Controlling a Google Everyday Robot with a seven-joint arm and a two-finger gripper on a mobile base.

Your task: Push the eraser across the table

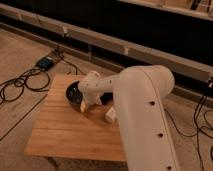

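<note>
the gripper (85, 106) hangs low over the far part of the light wooden plank table (65, 132), beside a black round bowl (75, 91). the small flat black eraser (106, 98) lies just to its right.

- One camera is looking down from above the arm (145, 115), facing the table (60, 135) from a distance.
- The gripper (85, 106) is sitting mid-frame, over the table's far side.

the gripper (85, 105) sits on the table (60, 130), just before the bowl (74, 92); the carton (111, 114) lies right.
</note>
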